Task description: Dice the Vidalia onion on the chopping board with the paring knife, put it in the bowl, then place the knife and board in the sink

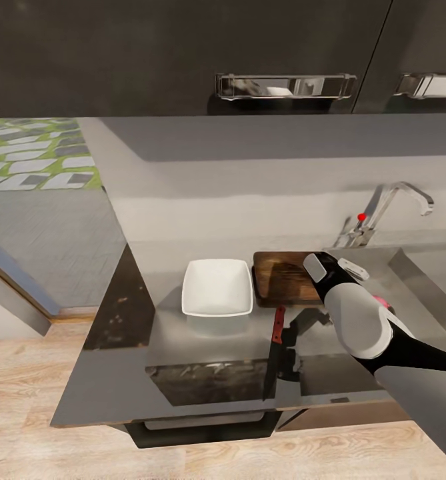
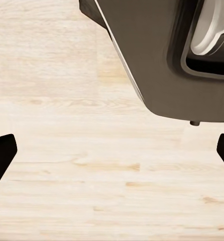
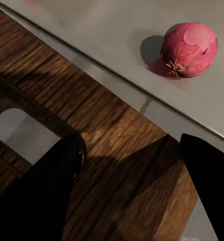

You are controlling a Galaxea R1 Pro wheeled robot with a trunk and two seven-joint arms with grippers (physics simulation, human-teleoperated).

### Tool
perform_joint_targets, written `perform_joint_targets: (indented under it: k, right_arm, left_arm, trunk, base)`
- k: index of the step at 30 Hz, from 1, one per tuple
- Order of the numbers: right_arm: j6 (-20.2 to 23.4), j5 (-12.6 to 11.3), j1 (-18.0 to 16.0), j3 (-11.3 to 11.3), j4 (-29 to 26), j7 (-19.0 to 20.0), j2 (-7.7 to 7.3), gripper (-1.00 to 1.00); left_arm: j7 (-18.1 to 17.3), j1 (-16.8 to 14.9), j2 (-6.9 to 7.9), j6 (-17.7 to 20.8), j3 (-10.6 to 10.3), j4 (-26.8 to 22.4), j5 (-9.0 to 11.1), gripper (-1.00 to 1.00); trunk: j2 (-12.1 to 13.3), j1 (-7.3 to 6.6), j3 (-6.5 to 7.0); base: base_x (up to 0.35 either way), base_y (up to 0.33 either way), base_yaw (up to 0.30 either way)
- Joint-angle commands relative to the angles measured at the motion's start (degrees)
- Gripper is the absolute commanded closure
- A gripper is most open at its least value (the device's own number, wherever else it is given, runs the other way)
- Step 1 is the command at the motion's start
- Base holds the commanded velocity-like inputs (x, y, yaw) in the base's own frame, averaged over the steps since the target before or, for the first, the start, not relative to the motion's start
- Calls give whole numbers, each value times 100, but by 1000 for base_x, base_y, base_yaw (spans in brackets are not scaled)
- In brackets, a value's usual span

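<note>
The first step, taking the Vidalia onion (image 3: 189, 49) out of the sink (image 3: 117, 40), is judged to be in hand and not yet accomplished. In the right wrist view the onion is seen resting alone on the steel floor of the basin, root tuft turned toward the camera, untouched and well clear of the right gripper (image 3: 134, 193). The gripper's two dark fingers are spread apart with the end of the chopping board between them, and they are held just short of the sink's edge. In the head view the right gripper (image 1: 335, 267) is shown above the end of the chopping board (image 1: 283, 279) nearest the sink (image 1: 416, 280), with a sliver of the onion (image 1: 384, 301) visible behind the forearm. The bowl (image 1: 217, 287) stands empty on the countertop (image 1: 116, 373) just beside the board, and the paring knife (image 1: 274, 350) lies in front of the board, handle toward it and blade pointing to the counter's near edge. The left gripper (image 2: 112, 153) is seen in its own wrist view hanging over pale wooden floor, its fingertips wide apart and empty. For the next move, the right gripper would need to be carried across the rim, lowered over the onion with the fingers straddling it, and closed gently, since a round object is likely to roll.
</note>
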Motion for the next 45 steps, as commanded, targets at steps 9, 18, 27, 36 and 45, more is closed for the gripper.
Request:
perform_joint_targets:
  k: [9,18,27,36,45]
  right_arm:
    - [56,52,-3,-24,9,-7,10,100]
    - [56,52,-3,-24,17,0,10,100]
    - [64,52,-5,-24,17,0,10,100]
    - [65,52,-1,-24,5,-9,10,-100]
    - [109,39,-3,39,-225,-47,52,-100]
  left_arm:
    - [-2,4,-2,-5,2,-10,40,-100]
    - [-2,4,-2,-5,6,-10,40,-100]
    - [-2,4,-2,-5,6,-10,40,-100]
    - [-2,4,-2,-5,-1,-10,40,-100]
    - [-2,4,-2,-5,7,-10,40,-100]
  trunk:
    - [-10,3,-17]
    - [-10,3,-88]
    - [-10,3,-105]
    - [-10,3,-105]
    - [-10,3,-105]
  base:
    - [0,0,0]
    - [0,0,0]
    - [0,0,0]
    - [0,0,0]
    - [0,0,0]
